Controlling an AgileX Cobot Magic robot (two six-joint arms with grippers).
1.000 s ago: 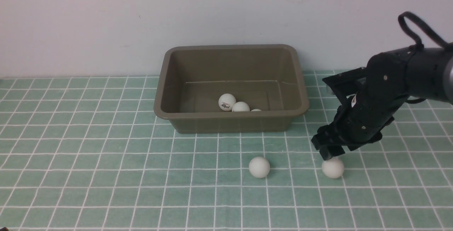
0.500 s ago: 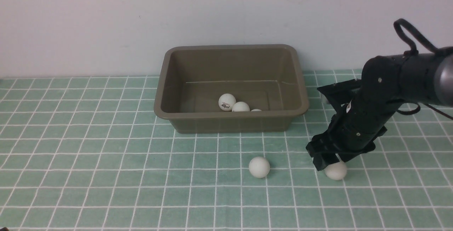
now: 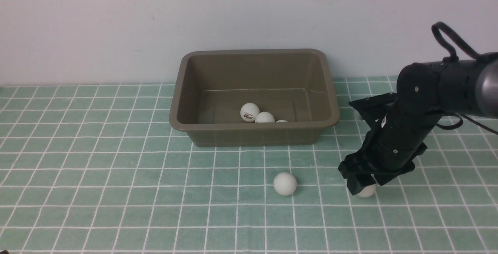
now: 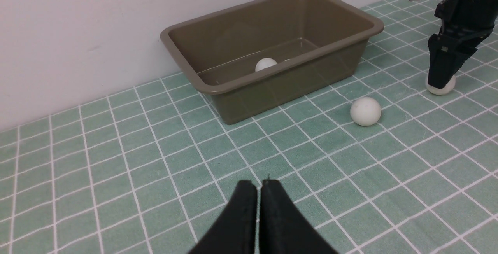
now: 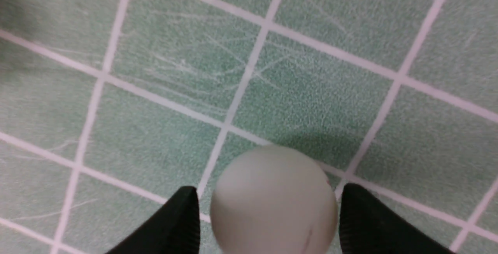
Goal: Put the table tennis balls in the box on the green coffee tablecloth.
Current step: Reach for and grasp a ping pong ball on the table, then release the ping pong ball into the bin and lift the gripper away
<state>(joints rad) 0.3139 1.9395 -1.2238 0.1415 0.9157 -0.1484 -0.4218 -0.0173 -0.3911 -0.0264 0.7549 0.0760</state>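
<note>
The olive-brown box (image 3: 253, 127) stands at the back of the green coffee tablecloth (image 3: 116, 168) with three table tennis balls (image 3: 249, 112) inside, one mostly hidden by the front wall. In front of the box a loose ball (image 3: 285, 184) lies on the cloth. To its right, my right gripper (image 3: 360, 186) has come down over another ball (image 3: 367, 193). The right wrist view shows this ball (image 5: 274, 207) between the open fingers (image 5: 183, 219) with narrow gaps on both sides. My left gripper (image 4: 260, 186) is shut and empty, high over the cloth, far from the balls.
A pale wall runs right behind the box. The left wrist view shows the box wall (image 4: 272, 79), the loose ball (image 4: 365, 111) and my right arm (image 4: 455, 24) standing over the far ball. Open cloth lies left of and in front of the box.
My right gripper has dropped lower and now straddles the right-hand ball, covering most of it. The other balls, the box and my left gripper have not moved.
</note>
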